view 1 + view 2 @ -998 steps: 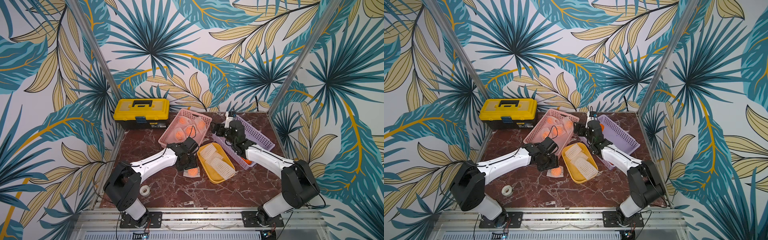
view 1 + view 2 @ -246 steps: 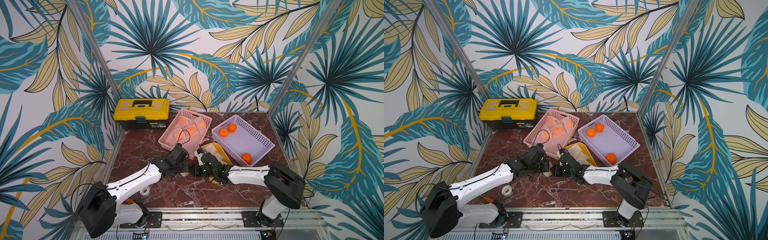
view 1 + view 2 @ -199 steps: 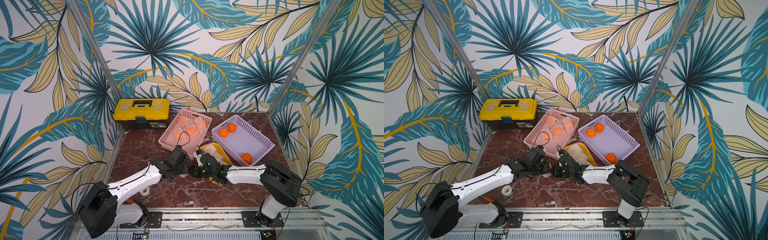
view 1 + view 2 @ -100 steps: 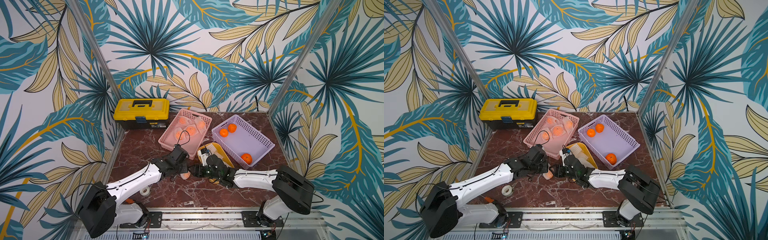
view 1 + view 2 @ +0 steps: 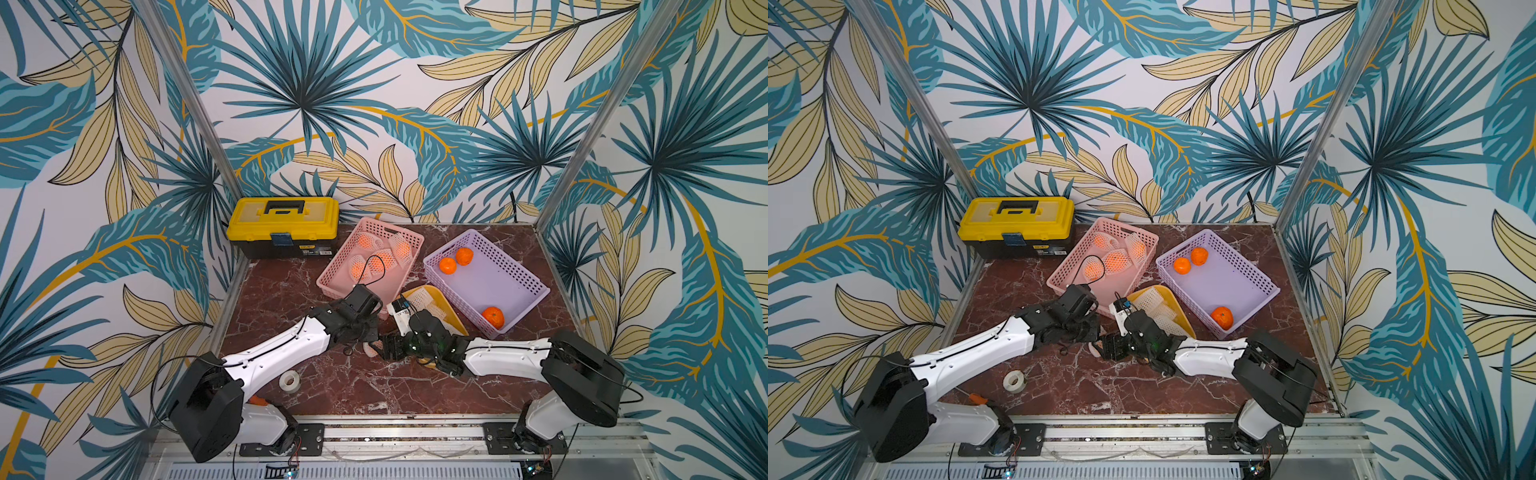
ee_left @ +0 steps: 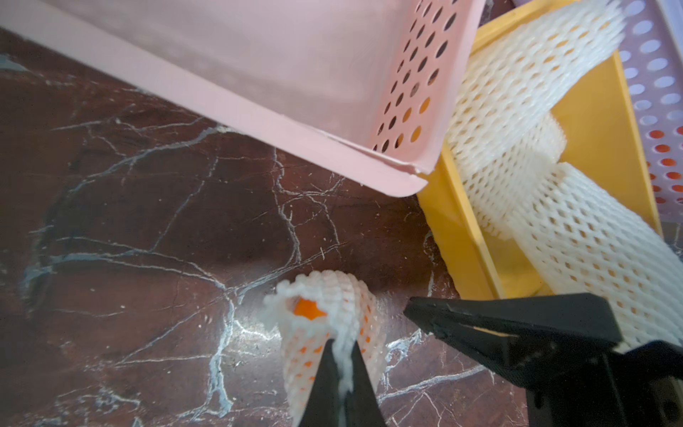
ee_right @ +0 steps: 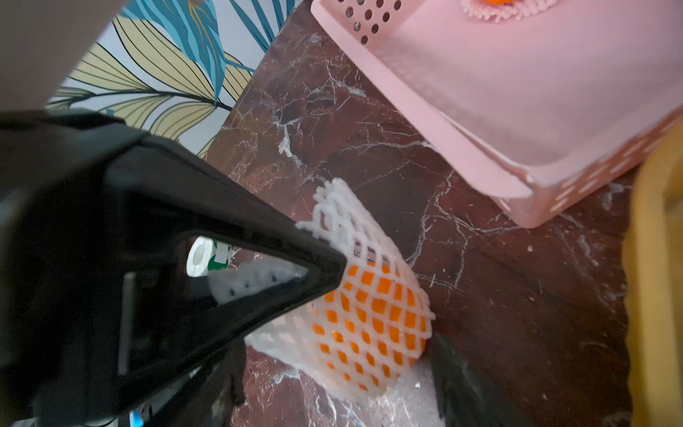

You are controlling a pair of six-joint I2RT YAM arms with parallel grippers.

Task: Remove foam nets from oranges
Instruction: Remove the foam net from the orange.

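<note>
Foam net [image 6: 329, 332] between closed left fingers [image 6: 319, 388]

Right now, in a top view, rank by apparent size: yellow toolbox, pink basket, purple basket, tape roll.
1. purple basket
2. pink basket and yellow toolbox: too alike to rank
3. tape roll, smallest by far

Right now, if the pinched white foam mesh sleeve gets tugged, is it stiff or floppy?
Probably floppy: the white foam mesh sleeve bunches where the left gripper pinches it. Likely stretchy: its holes widen over the round orange fruit.
</note>
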